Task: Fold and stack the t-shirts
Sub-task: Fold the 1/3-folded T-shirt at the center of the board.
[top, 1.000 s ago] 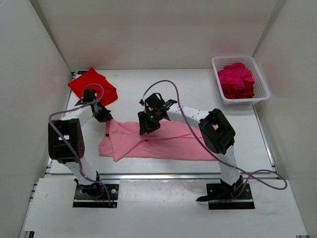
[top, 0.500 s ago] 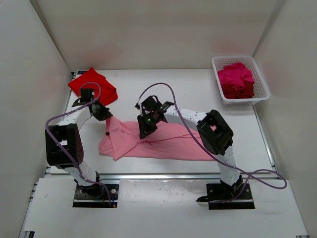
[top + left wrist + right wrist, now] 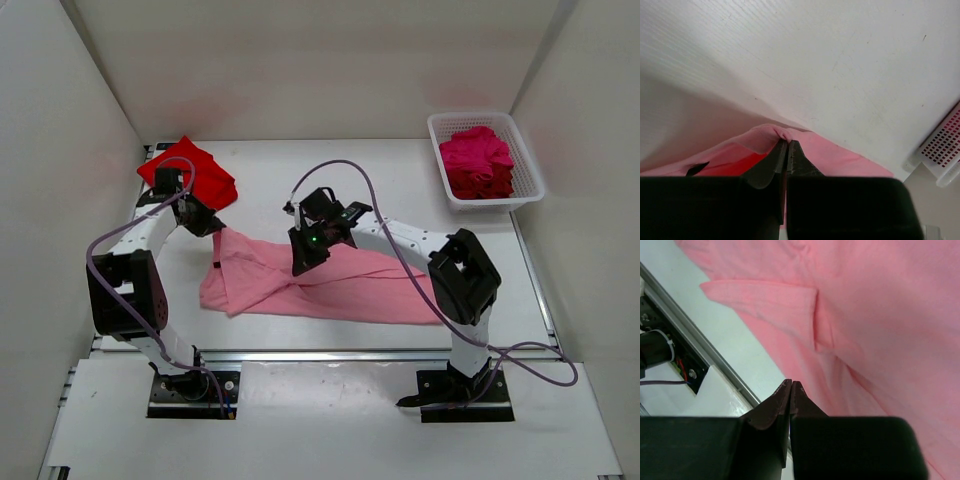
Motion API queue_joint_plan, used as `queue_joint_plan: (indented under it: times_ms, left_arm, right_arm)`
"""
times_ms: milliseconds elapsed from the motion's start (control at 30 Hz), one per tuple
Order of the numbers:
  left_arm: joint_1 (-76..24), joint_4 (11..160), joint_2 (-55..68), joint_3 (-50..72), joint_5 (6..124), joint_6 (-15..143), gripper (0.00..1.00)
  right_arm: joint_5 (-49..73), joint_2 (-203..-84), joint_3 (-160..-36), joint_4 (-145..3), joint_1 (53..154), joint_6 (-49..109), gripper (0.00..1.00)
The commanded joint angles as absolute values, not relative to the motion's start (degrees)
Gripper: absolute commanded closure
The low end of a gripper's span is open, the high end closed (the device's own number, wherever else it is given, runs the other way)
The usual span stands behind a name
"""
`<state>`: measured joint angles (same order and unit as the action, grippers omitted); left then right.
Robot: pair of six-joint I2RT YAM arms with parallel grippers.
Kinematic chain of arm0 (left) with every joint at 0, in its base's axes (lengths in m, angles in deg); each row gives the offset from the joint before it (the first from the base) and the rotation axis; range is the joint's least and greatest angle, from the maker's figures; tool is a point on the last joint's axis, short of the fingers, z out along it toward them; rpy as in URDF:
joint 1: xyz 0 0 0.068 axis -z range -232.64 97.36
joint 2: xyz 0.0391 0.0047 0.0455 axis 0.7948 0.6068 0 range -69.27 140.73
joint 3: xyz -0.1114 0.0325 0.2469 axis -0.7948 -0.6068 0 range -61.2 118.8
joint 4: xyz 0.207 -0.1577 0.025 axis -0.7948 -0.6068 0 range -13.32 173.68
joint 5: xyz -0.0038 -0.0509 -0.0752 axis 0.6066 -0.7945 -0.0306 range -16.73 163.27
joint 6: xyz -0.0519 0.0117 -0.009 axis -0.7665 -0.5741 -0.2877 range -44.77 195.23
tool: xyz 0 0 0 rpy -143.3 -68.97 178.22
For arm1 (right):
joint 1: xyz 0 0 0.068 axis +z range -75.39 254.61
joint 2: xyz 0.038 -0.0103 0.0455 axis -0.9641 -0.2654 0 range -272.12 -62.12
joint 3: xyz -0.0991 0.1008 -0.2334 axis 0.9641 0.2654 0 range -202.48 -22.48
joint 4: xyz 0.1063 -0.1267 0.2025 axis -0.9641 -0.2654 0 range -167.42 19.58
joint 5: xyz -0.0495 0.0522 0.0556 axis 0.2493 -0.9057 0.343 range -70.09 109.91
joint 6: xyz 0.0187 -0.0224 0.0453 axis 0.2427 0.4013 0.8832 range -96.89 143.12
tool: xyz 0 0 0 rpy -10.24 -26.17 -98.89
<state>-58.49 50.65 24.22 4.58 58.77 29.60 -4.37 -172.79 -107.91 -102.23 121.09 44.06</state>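
Note:
A light pink t-shirt [image 3: 345, 285] lies spread across the middle of the table. My left gripper [image 3: 207, 226] is shut on its far left corner, and the left wrist view shows the cloth [image 3: 840, 155] pinched at the tips of that gripper [image 3: 787, 141]. My right gripper [image 3: 302, 265] hovers over the shirt's middle with its jaws shut. In the right wrist view no cloth shows between the tips of the right gripper [image 3: 791, 383], and the pink t-shirt [image 3: 880, 315] lies below them. A folded bright red t-shirt [image 3: 190, 170] rests at the far left. Magenta t-shirts [image 3: 478, 160] fill the basket.
The white lattice basket [image 3: 531, 190] stands at the far right corner, and its edge [image 3: 945, 150] shows in the left wrist view. White walls enclose the table on three sides. A metal rail [image 3: 690, 335] runs along the table's near edge.
My right gripper has shut and shifted slightly right. My left gripper has lifted the pink t-shirt's corner a little.

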Motion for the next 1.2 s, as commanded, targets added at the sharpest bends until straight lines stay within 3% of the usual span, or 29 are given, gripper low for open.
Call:
queue_joint_plan:
  times_ms: [0,133,233,333,400,567,633,733,933,1167]
  left_arm:
    - [-59.4,50.01,24.41,6.04,56.58,29.08,0.92]
    - [-60.89,52.91,28.71,4.29,54.74,26.72,0.9]
    - [-61.86,57.22,30.04,1.65,51.3,25.31,0.8]
    - [-61.34,58.72,29.17,0.68,51.91,25.66,0.63]
    - [-61.25,57.94,27.5,0.85,54.36,27.41,0.57]
    - [-60.64,54.95,25.3,0.94,61.83,30.48,0.46]
    - [-60.02,54.94,24.51,0.68,63.07,31.54,0.47]
    - [-59.5,55.99,23.98,-0.81,63.08,32.07,0.61]
    - [-57.91,56.79,26.44,-0.91,61.93,33.22,0.62]
    - [-58.88,58.89,27.23,-1.52,59.92,32.33,0.86]
  right_arm:
    - [-5.05,-169.09,-104.68,-101.54,121.98,43.42,1.0]
    - [-4.36,-168.38,-100.97,-100.92,122.86,43.24,1.0]
    - [-3.47,-167.86,-101.14,-100.75,121.46,43.15,0.98]
    - [-4.18,-167.85,-102.72,-100.48,118.56,43.33,0.87]
    - [-4.18,-168.46,-103.34,-99.69,117.07,42.37,0.76]
    - [-5.23,-172.86,-107.03,-100.21,116.27,42.19,0.62]
    - [-5.23,-174.61,-109.92,-100.65,116.97,42.02,0.6]
    - [-6.2,-178.12,-115.71,-102.14,118.2,41.84,0.6]
    - [-6.55,-186.65,-126.26,-106.1,120.39,41.49,0.58]
    - [-4.89,-190.0,-127.6,-106.63,122.77,41.92,0.59]
